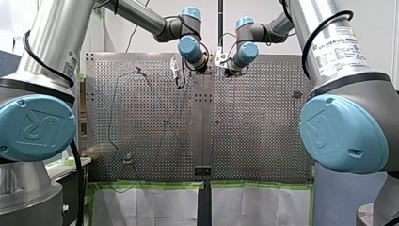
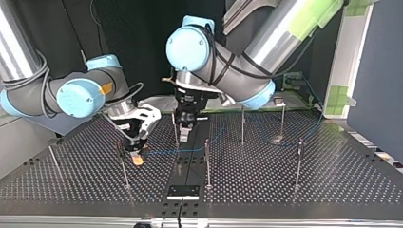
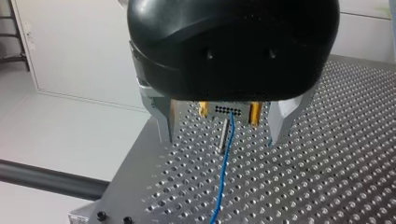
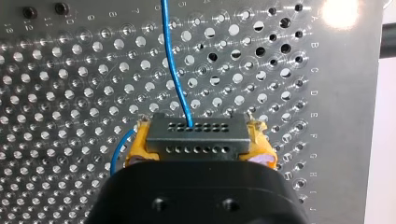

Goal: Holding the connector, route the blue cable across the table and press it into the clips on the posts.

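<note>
My left tool hangs with its metal fingers spread, close to my right tool, whose yellow pads clamp the connector.

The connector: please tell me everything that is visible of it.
The connector is a grey rectangular block, metallic-looking, with two rows of small holes on its face. It is clamped between the yellow pads of my right gripper, above the perforated table. The blue cable leaves one hole of the row farther from the gripper.

White wall, dark backdrop behind perforated table, pale floor, green tape edging white sheets
</note>
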